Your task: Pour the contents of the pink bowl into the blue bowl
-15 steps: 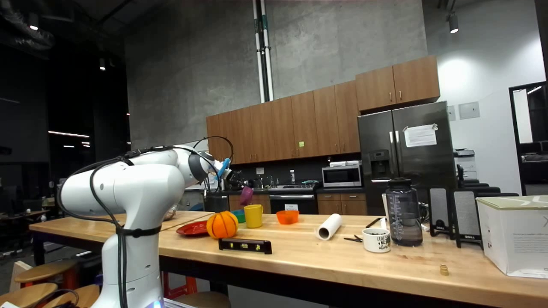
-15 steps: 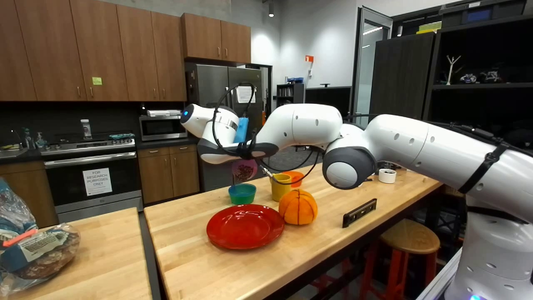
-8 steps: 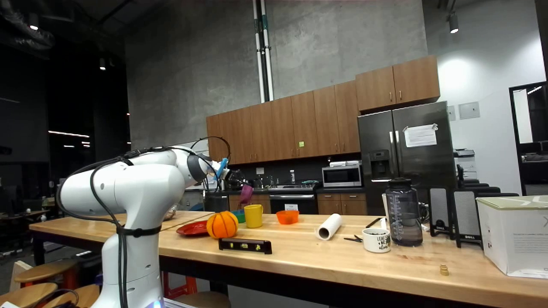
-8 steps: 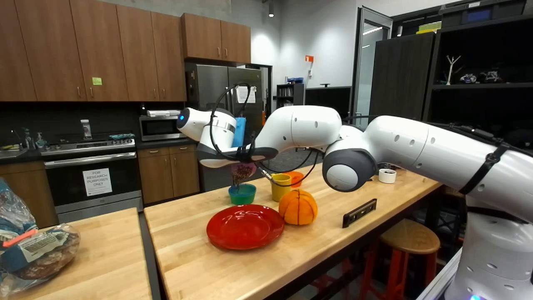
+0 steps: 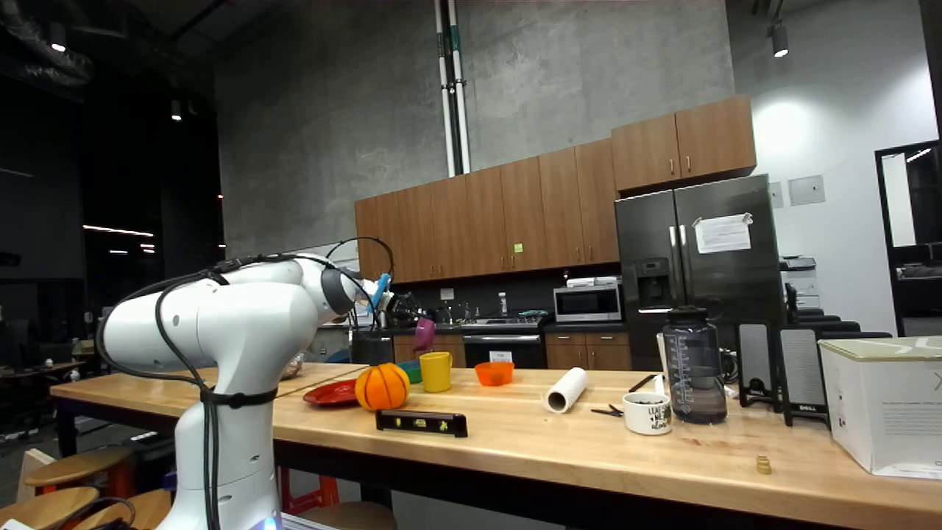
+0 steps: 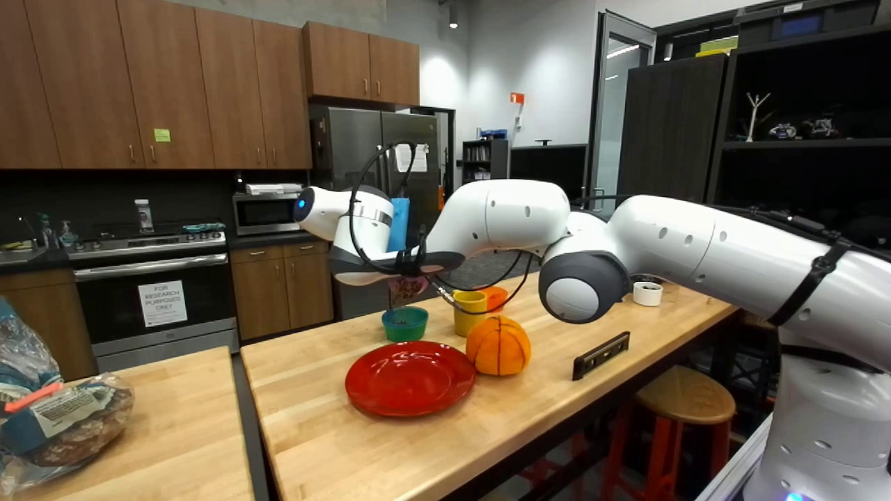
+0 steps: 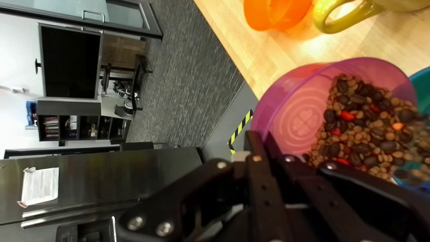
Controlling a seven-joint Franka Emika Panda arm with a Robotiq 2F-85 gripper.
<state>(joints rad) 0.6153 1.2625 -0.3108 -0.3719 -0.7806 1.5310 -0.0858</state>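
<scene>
The translucent pink bowl (image 7: pixel 280 95) is held tilted in the air, also in both exterior views (image 5: pixel 424 335) (image 6: pixel 408 286). Its mix of lentils, dark beans and red bits (image 7: pixel 362 134) is heaped against its low lip, and pieces spill over it, blurred. The blue bowl, teal-green in look (image 6: pixel 405 327), stands upright on the table under that lip; part of it shows in the wrist view (image 7: pixel 421 85) and behind the yellow mug in an exterior view (image 5: pixel 413 372). Some dark bits show inside it. My gripper (image 7: pixel 261 136) is shut on the pink bowl's rim.
A yellow mug (image 6: pixel 469 316) and an orange bowl (image 5: pixel 494 373) stand beside the blue bowl. A red plate (image 6: pixel 411 379), a toy pumpkin (image 6: pixel 498 346) and a black level (image 5: pixel 421 422) lie nearer the robot. A paper roll (image 5: pixel 566 390) lies farther along the table.
The pink bowl has moved up a little and the wrist down a little, and the bowl has tipped further. Contents have fallen from the pink bowl toward the blue bowl, where dark bits now show.
</scene>
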